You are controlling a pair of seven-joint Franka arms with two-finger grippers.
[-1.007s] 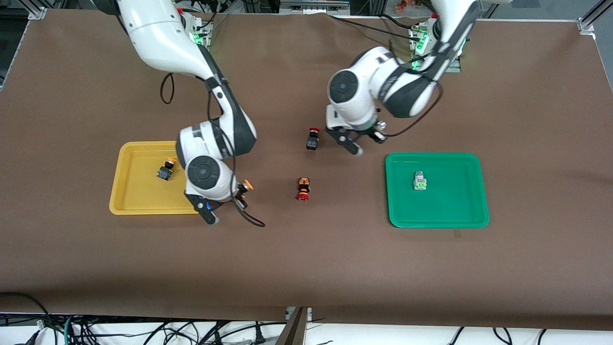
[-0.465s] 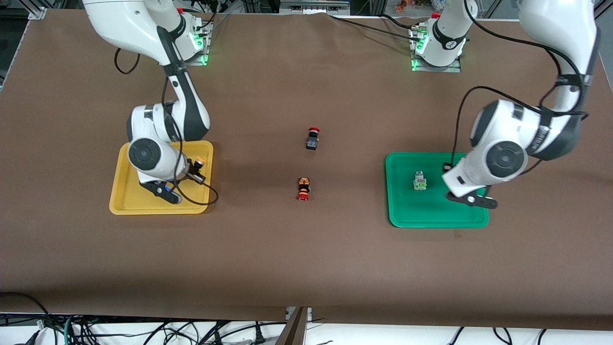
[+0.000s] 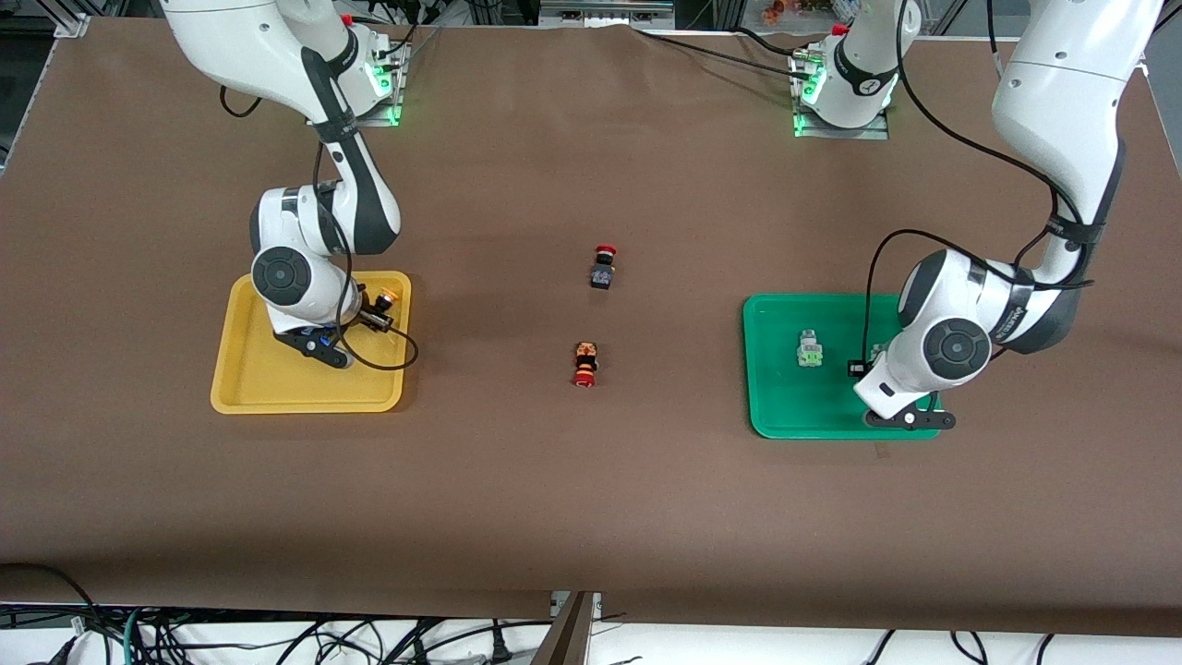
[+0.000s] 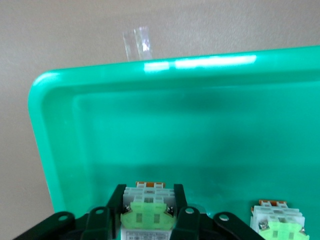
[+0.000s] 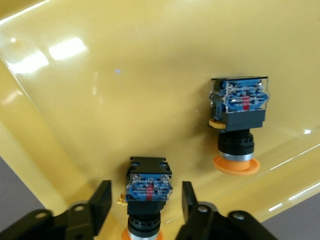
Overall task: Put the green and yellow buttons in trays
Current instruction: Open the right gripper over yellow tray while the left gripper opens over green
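Observation:
My right gripper (image 3: 320, 349) is low in the yellow tray (image 3: 277, 392). Its fingers stand open on either side of a yellow button (image 5: 147, 187), with a gap on each side. A second yellow button (image 5: 240, 117) lies in the same tray (image 5: 125, 100); the right hand hides one of them in the front view. My left gripper (image 3: 910, 417) is over the green tray (image 3: 822, 411), at its corner toward the left arm's end. It is opening around a green button (image 4: 148, 212). Another green button (image 3: 810, 349) lies in that tray and shows in the left wrist view (image 4: 277, 225).
Two black switches with red caps lie on the brown table between the trays, one (image 3: 603, 268) farther from the front camera than the other (image 3: 584, 363). A cable loops from the right wrist over the yellow tray's edge.
Both arms swung out from the middle of the table, the right to the yellow tray, the left to the green tray. In the last half second the left gripper came lower.

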